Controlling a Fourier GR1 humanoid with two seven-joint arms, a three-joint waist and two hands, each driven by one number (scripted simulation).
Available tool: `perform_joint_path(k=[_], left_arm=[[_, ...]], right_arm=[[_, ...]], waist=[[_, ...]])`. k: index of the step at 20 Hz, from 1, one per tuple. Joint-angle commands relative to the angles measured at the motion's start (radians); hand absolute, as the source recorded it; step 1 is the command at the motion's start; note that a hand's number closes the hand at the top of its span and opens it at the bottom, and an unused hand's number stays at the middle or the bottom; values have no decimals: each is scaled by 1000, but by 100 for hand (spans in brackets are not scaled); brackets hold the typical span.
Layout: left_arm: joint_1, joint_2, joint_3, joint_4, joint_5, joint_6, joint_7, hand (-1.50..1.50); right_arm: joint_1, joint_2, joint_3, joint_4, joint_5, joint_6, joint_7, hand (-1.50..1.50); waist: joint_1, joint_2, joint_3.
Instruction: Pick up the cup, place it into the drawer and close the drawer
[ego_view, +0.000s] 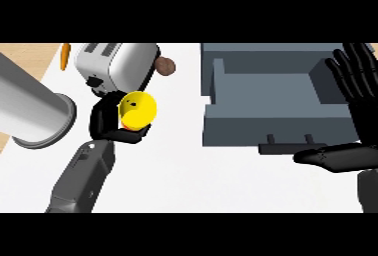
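The white bench (177, 170) has open room between the hands. The grey drawer (277, 107) stands open beside the right hand (354, 125), whose fingers are straight and hold nothing. The left hand (118, 120) has its fingers curled round the yellow cup (137, 109), just beside the toaster (118, 62). Judging by this, carrying across, placing and closing remain.

The toaster (118, 59) looks like glossy polished metal, as does the smooth cylinder (33, 107) (brushed, perhaps). The yellow cup (138, 109) seems shiny plastic; the grey drawer (277, 125) matt.
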Motion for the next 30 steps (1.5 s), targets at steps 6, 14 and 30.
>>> perform_joint_path(k=[6, 14, 30], left_arm=[[-130, -95, -111, -315, -7, 72, 333, 150], [-381, -99, -175, -371, -2, 234, 646, 150], [-742, -100, -434, 131, 147, 516, 781, 150]], right_arm=[[-19, 5, 5, 33, 25, -11, -9, -150], [-24, 3, -11, 24, 33, -23, -21, -150], [-32, -10, -10, 71, -7, 52, -94, -150]], waist=[[15, -5, 1], [-5, 1, 0], [-98, 20, 2]])
